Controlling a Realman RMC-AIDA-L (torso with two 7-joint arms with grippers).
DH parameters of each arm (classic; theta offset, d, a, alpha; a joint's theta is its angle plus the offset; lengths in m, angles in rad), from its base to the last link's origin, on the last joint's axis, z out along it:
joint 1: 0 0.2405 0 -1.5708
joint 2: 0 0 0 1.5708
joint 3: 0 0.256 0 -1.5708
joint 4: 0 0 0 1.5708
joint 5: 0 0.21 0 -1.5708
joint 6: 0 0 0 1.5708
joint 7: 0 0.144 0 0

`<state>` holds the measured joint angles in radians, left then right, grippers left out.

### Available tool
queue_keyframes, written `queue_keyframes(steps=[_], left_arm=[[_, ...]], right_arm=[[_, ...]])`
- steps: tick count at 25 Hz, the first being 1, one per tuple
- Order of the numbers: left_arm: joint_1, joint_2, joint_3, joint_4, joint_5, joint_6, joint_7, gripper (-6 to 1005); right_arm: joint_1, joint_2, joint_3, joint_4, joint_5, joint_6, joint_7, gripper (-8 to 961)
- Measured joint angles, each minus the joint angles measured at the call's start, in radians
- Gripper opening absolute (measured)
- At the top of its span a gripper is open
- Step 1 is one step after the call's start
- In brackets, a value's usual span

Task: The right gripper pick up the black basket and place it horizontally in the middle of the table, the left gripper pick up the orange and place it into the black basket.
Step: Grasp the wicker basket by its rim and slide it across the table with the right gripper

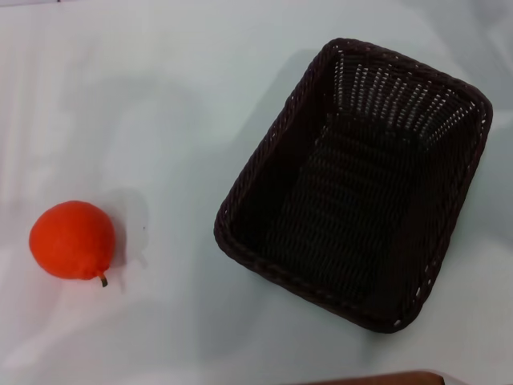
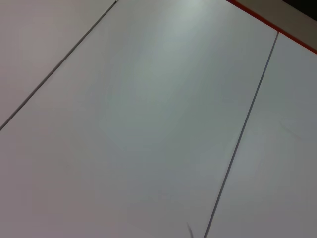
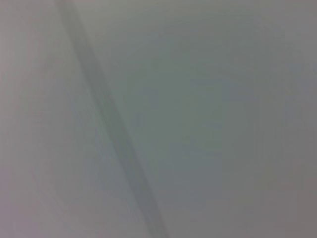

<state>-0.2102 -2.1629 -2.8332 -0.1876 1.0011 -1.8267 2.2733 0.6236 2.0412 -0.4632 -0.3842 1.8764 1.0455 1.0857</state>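
The black basket (image 1: 353, 188) is a dark woven wicker basket that stands empty on the right half of the table (image 1: 176, 104) in the head view, turned at a slant with one short end toward the far right. The orange (image 1: 72, 240) lies on the table at the left, its short dark stem toward the front, well apart from the basket. Neither gripper shows in any view. The left wrist view shows only pale panels with thin seams, and the right wrist view only a blurred pale surface with a dark streak.
A brown edge (image 1: 377, 378) shows at the bottom of the head view, in front of the basket. A red strip (image 2: 270, 22) borders the pale panels in the left wrist view. Bare table lies between the orange and the basket.
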Motion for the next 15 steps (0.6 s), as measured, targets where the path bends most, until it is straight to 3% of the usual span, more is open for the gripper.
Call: queue_keyframes(steps=[4, 8, 10, 15], left_arm=[[-0.005, 0.0, 0.0, -0.002, -0.001, 0.008, 0.0, 888], [-0.006, 0.0, 0.0, -0.004, -0.001, 0.014, 0.0, 888], [-0.007, 0.002, -0.001, -0.006, -0.003, 0.016, 0.0, 887], [-0.009, 0.003, 0.0, -0.008, -0.004, 0.021, 0.0, 887]], right_arm=[[-0.004, -0.055, -0.198, -0.194, -0.278, 0.032, 0.388, 865], [0.023, -0.12, -0.29, -0.379, -0.605, 0.221, 0.742, 866], [0.049, -0.134, -0.289, -0.488, -0.762, 0.349, 0.858, 866], [0.111, -0.132, -0.287, -0.725, -1.058, 0.604, 0.984, 866]])
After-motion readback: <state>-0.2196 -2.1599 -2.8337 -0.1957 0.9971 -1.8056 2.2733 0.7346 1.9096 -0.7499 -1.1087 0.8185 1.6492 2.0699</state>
